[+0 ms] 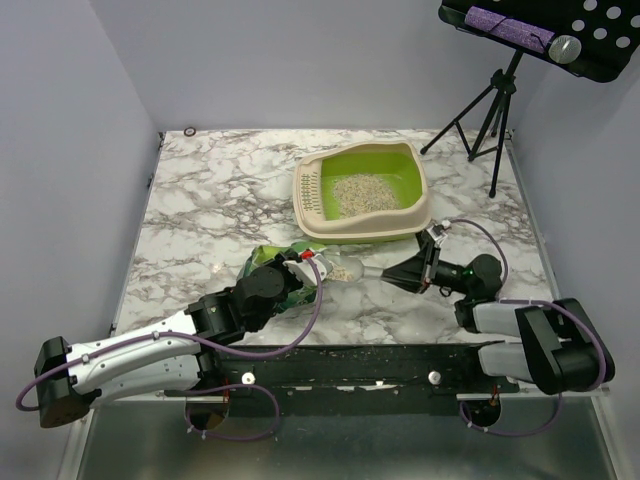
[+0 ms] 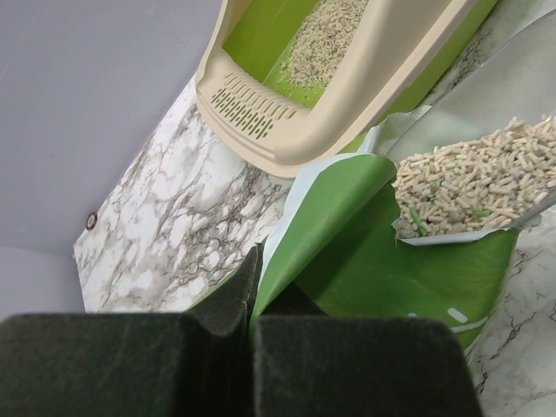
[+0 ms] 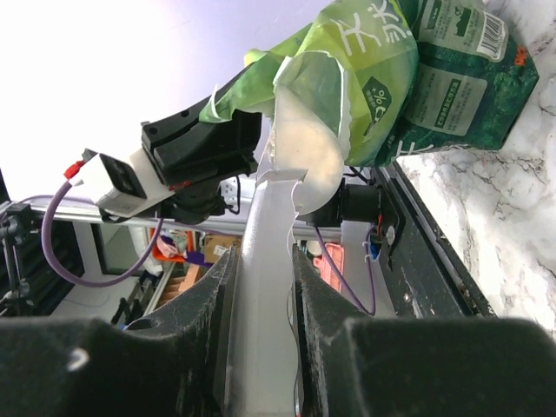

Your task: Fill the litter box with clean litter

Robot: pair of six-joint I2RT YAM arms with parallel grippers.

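Note:
The litter box (image 1: 412, 212), lime-green inside with a beige rim, stands at the back right with a patch of pale litter (image 1: 364, 192) in it; it also shows in the left wrist view (image 2: 347, 104). My left gripper (image 1: 293, 270) is shut on the edge of the green printed bag (image 2: 365, 252), which lies in front of the box. My right gripper (image 1: 400, 275) is shut on the handle of the clear scoop (image 3: 265, 261). The scoop bowl (image 2: 473, 187) is full of pale pellets and sits at the bag's mouth.
A black tripod (image 1: 487, 110) stands at the back right corner, with a black perforated tray (image 1: 560, 35) above it. A small ring (image 1: 190, 131) lies at the far left edge. Grit is scattered along the black front rail (image 1: 350, 360).

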